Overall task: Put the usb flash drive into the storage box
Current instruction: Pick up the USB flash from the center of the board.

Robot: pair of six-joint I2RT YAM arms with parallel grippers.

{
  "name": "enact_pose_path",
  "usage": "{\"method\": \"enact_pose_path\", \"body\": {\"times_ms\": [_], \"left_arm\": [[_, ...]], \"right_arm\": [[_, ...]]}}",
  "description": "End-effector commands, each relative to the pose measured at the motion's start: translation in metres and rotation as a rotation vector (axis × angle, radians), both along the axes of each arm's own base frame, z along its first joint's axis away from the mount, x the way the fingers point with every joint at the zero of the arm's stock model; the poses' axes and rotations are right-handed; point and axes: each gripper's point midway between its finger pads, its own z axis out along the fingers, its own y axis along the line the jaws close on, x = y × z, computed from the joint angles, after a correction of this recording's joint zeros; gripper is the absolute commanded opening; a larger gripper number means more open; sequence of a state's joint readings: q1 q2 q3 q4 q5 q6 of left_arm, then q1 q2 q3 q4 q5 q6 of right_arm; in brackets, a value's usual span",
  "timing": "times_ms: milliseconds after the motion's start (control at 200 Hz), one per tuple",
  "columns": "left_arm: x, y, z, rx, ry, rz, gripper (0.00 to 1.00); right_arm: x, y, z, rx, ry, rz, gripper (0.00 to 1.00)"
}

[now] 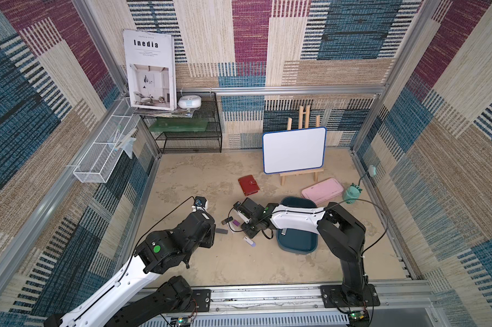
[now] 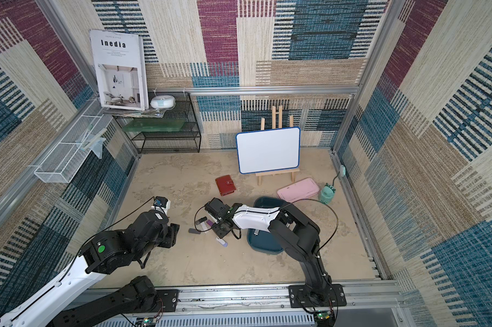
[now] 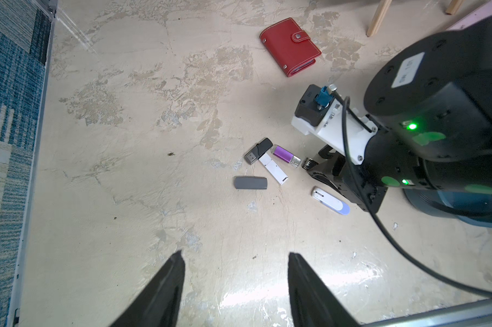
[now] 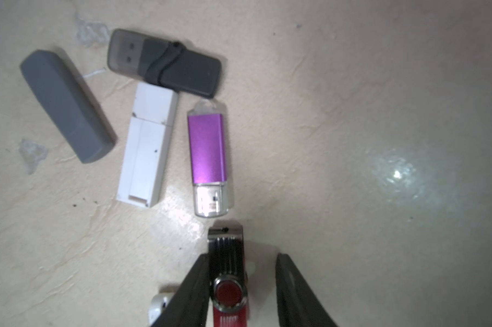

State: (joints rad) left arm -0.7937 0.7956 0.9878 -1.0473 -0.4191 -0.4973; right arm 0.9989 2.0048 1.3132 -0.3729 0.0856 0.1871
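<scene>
Right gripper (image 4: 242,256) is hovering low over the counter (image 1: 239,266), fingers (image 4: 295,288) sitting narrow but not closed, straddling a black-and-red swivel usb flash drive (image 4: 227,263). One finger is touching the drive's side, the other is standing apart from it with a gap showing. The drive is lying outside the storage box (image 1: 297,243), its metal end sitting just short of the clear cap of a purple drive (image 4: 206,147).

More drives are lying close by:
- a white drive (image 4: 147,153) just beside the purple one
- a dark grey drive with a smoky cap (image 4: 165,66) touching the white one's end
- a plain grey capped drive (image 4: 66,104) slightly apart
- a white-and-lavender drive (image 3: 330,200) lying near the right wrist

The teal storage box is sitting partly under the right arm, near the cluster, with one small silvery item (image 1: 283,232) lying inside, too small to identify.

Left gripper (image 3: 235,253) is hanging well apart from the drives, fingers spread wide, nothing between them.

A red wallet (image 1: 248,185), a pink case (image 1: 322,191) and a whiteboard on an easel (image 1: 294,150) are sitting further back
</scene>
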Motion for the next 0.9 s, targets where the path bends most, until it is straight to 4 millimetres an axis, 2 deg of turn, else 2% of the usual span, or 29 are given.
{"method": "enact_pose_path", "body": {"times_ms": [0, 175, 305, 486, 691, 891], "left_arm": [[0.001, -0.001, -0.001, 0.005, 0.000, -0.005, 0.62], [0.002, -0.002, -0.002, 0.010, 0.005, -0.007, 0.62], [0.002, -0.002, -0.003, 0.012, 0.009, -0.007, 0.62], [0.002, -0.003, -0.004, 0.015, 0.012, -0.008, 0.63], [0.002, -0.003, -0.004, 0.016, 0.013, -0.007, 0.63], [0.002, -0.003, -0.005, 0.018, 0.016, -0.009, 0.62]], "right_arm": [[-0.014, -0.017, -0.019, -0.102, 0.044, 0.012, 0.39], [-0.018, -0.024, -0.028, -0.183, 0.059, 0.003, 0.30], [-0.016, -0.020, -0.021, -0.158, 0.042, -0.008, 0.25], [-0.006, -0.007, 0.007, -0.085, -0.010, -0.022, 0.21], [0.002, -0.002, 0.032, -0.040, -0.060, -0.038, 0.18], [0.020, -0.013, 0.079, 0.013, -0.155, -0.099, 0.18]]}}
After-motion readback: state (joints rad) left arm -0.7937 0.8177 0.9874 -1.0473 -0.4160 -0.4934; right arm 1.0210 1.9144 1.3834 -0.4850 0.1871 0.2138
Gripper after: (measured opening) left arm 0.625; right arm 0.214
